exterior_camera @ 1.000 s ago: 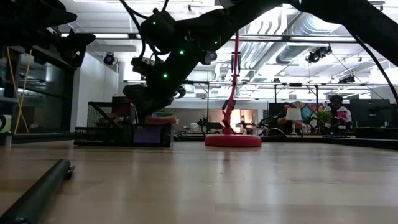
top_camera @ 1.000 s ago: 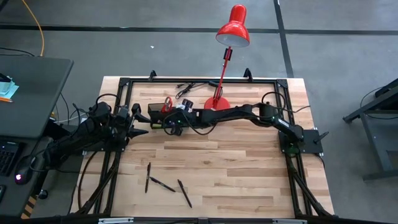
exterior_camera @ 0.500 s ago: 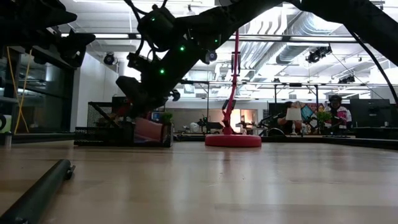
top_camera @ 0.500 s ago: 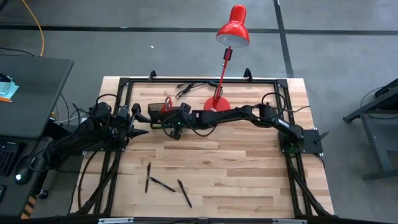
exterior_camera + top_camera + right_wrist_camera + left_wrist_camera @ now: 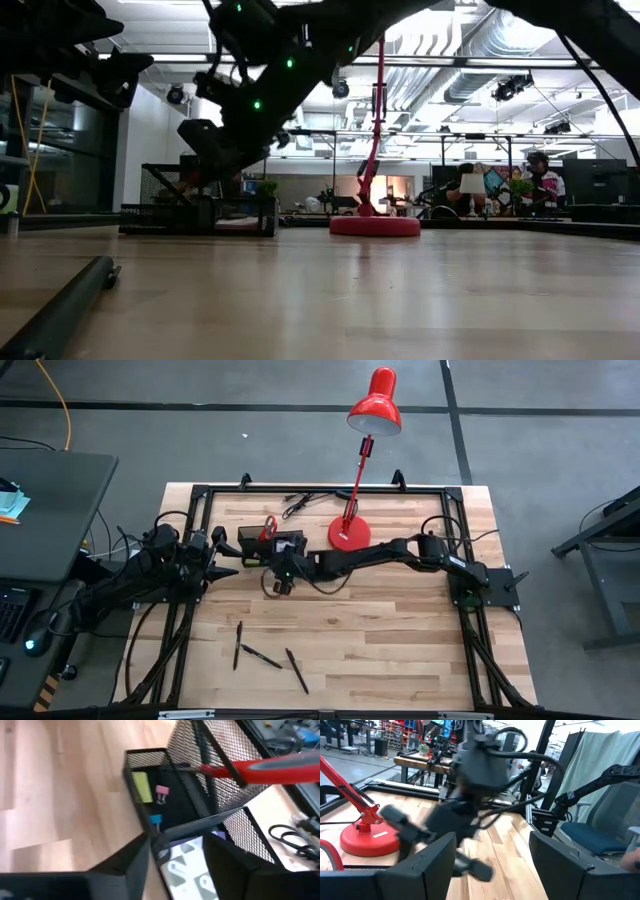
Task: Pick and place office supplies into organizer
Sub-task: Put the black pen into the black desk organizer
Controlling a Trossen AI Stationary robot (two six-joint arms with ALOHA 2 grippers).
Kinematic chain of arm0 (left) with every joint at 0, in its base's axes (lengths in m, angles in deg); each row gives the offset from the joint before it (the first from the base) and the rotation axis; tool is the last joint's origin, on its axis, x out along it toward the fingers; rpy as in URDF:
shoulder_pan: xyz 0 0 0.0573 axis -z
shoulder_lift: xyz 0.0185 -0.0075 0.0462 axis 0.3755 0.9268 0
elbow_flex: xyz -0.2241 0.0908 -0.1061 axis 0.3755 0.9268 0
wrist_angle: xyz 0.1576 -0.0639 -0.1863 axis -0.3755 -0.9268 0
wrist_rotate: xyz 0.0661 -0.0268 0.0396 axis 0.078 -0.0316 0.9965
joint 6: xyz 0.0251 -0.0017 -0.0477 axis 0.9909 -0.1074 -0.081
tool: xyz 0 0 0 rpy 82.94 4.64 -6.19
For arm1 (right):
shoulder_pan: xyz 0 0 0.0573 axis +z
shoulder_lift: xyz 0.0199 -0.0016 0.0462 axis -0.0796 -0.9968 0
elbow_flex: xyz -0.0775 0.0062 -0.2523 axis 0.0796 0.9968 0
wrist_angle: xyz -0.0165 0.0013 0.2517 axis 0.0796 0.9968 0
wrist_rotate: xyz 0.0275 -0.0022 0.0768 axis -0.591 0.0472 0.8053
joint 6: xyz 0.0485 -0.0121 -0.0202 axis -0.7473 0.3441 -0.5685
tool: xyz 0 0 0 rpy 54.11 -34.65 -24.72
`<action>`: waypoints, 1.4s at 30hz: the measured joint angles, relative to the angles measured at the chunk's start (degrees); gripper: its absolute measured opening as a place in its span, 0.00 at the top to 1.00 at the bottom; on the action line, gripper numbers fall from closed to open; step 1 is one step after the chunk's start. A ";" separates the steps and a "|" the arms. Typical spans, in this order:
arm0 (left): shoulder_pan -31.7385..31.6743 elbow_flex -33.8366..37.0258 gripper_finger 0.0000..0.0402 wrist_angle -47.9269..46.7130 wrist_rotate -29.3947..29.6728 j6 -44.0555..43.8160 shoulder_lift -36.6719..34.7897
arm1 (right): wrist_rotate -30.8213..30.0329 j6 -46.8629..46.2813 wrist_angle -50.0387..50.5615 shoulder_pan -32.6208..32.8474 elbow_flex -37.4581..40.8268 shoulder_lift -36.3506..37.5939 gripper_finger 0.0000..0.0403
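Observation:
The black mesh organizer (image 5: 258, 548) stands at the table's far left, red-handled scissors (image 5: 270, 770) upright in its tall cup. In a lower section lies the white-grey patterned packet (image 5: 186, 869), and a purple pad's edge (image 5: 219, 834) shows from under it. My right gripper (image 5: 177, 846) hangs open just above and to the near side of the organizer (image 5: 145, 753), with nothing between its fingers. Three black pens (image 5: 262, 657) lie near the table's front edge. My left gripper (image 5: 491, 840) waits open at the table's left side.
A red desk lamp stands on its round base (image 5: 349, 535) right of the organizer, with a black cable (image 5: 300, 503) behind it. Small clips and a yellow item (image 5: 142, 786) lie in the organizer's low tray. Bare wood stretches between the organizer and the pens.
My right gripper has opened and let go of the pad and packet, which have dropped into the organizer's lower section. It has then drawn back toward the table's near edge, staying at the same height.

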 joint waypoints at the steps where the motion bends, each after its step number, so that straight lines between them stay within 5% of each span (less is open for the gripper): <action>1: 0.00 0.00 0.41 0.00 0.00 0.01 -0.01 | -0.75 -0.07 0.32 0.93 0.01 0.18 0.52; 8: 0.00 0.00 0.41 0.00 0.00 0.02 0.00 | -3.45 -6.33 5.67 7.79 -0.01 0.75 0.46; 11: 0.00 0.00 0.41 0.00 0.00 0.02 0.00 | 0.13 -9.50 6.31 10.63 -0.01 0.75 0.45; 14: -0.01 0.00 0.41 0.00 0.00 0.01 -0.01 | 5.09 -9.83 3.30 13.73 -0.01 0.55 0.45; 20: -0.02 0.00 0.41 0.02 0.00 0.00 0.00 | 1.54 -7.78 -2.26 19.04 -0.01 0.42 0.45; 28: -0.02 0.00 0.41 0.00 -0.01 0.01 0.00 | 4.12 -8.63 -4.74 20.24 0.33 0.51 0.45; 30: -0.01 0.00 0.41 0.01 0.00 0.01 -0.01 | 6.95 -7.36 -15.29 20.01 3.86 0.66 0.45; 33: -0.02 0.00 0.41 0.01 0.00 0.02 -0.01 | 19.56 -4.65 -35.70 19.20 11.62 0.53 0.45; 42: -0.01 0.01 0.41 0.03 -0.01 0.02 0.00 | 13.07 1.37 -59.04 18.42 40.55 17.79 0.45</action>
